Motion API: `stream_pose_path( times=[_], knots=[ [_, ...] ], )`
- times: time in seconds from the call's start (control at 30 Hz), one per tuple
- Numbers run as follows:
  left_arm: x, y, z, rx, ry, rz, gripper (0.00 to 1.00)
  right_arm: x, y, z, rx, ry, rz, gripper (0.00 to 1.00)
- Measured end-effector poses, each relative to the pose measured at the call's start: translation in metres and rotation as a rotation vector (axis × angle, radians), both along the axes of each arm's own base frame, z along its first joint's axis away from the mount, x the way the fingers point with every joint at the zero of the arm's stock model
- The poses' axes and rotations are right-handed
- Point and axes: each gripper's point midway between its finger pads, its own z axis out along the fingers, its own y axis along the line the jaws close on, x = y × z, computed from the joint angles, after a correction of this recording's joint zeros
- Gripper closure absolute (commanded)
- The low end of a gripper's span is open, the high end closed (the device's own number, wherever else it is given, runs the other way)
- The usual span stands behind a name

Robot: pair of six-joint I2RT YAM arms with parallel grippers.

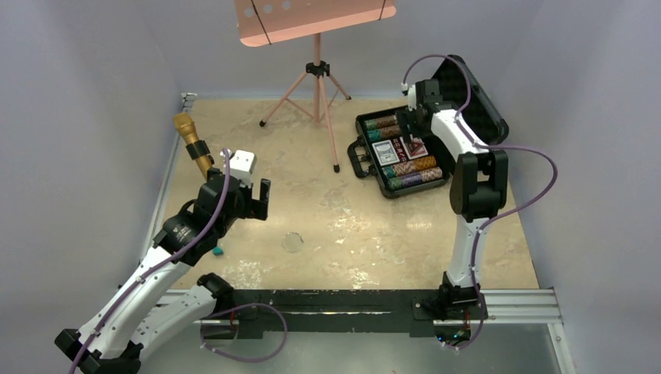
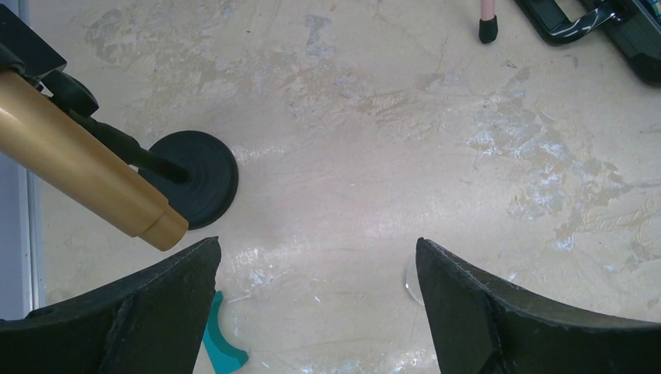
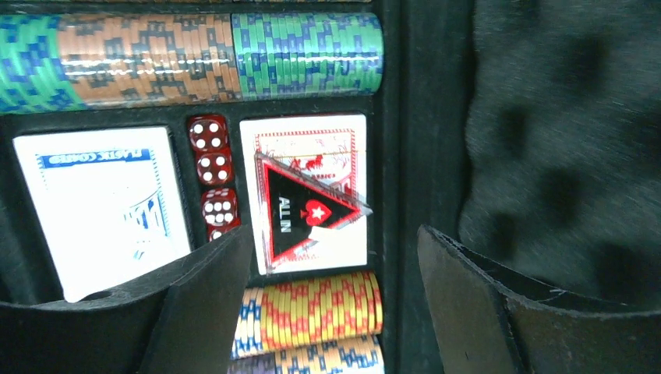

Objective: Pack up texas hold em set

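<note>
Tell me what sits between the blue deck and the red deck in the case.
A column of red dice lies between the blue deck and the red deck, seen in the right wrist view.

two white arms (image 1: 465, 241) with black joints and black tools (image 2: 316, 257) (purple cables (image 1: 556, 175) trail along them).

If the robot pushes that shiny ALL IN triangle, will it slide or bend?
The ALL IN triangle looks like stiff, glossy plastic, so it probably won't bend. It rests crooked on the smooth red card deck, so a push would likely make it slide. It looks thin, so pinching it may be tricky.
</note>
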Motion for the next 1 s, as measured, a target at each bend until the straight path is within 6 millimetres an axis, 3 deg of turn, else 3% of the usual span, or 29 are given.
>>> stream_pose_path(
  times=[0.3,0.47,0.57,0.67,0.77,0.9,1.0],
  knots=[
    [-0.002,-0.002,0.002,-0.010,-0.005,-0.013,0.00,-0.014,0.021,0.077,0.113,-0.172,-0.031,0.24],
    [-0.002,-0.005,0.001,-0.019,0.001,-0.030,0.00,-0.042,0.052,0.113,0.260,-0.239,-0.055,0.25],
    [-0.002,-0.007,0.000,-0.021,0.008,-0.037,0.01,-0.063,0.082,0.124,0.321,-0.246,-0.049,0.27],
    [-0.003,-0.007,0.000,-0.022,0.008,-0.038,0.01,-0.086,0.122,0.117,0.350,-0.203,-0.012,0.28],
    [-0.004,-0.006,0.003,-0.029,-0.003,-0.038,0.01,-0.118,0.162,0.095,0.345,-0.128,0.034,0.28],
    [-0.007,-0.004,0.010,-0.047,-0.031,-0.039,0.01,-0.173,0.213,0.058,0.329,-0.010,0.113,0.28],
    [-0.009,-0.003,0.013,-0.055,-0.044,-0.040,0.01,-0.214,0.246,0.044,0.327,0.051,0.163,0.28]
  ],
)
